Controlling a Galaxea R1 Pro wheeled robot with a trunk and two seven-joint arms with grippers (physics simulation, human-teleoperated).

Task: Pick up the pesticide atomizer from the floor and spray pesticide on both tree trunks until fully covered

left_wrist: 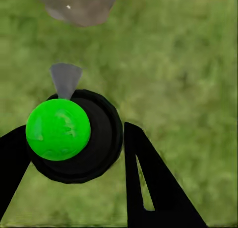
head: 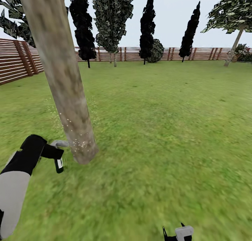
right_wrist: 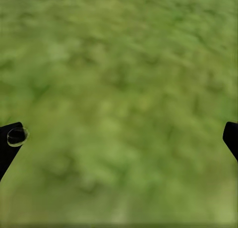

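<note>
Clamped between the left gripper's [left_wrist: 74,153] black fingers, the atomizer [head: 57,156] sits low over the grass [head: 157,136], its grey nozzle [left_wrist: 65,79] aimed at the base of the leaning trunk [head: 61,76] just beside it. From the left wrist view the bottle shows end-on, a green ball [left_wrist: 58,129] on top of it. Held this close and level, the nozzle seems set to send spray straight onto the bark. Whitish specks [head: 78,139] already dot the lower trunk and hang around it; higher up the bark looks bare, so coverage seems partial. Right gripper [right_wrist: 119,139] hangs wide open over bare lawn, idle. Across the lawn near the fence [head: 17,59], a second leaning tree [head: 234,41] stands well apart.
</note>
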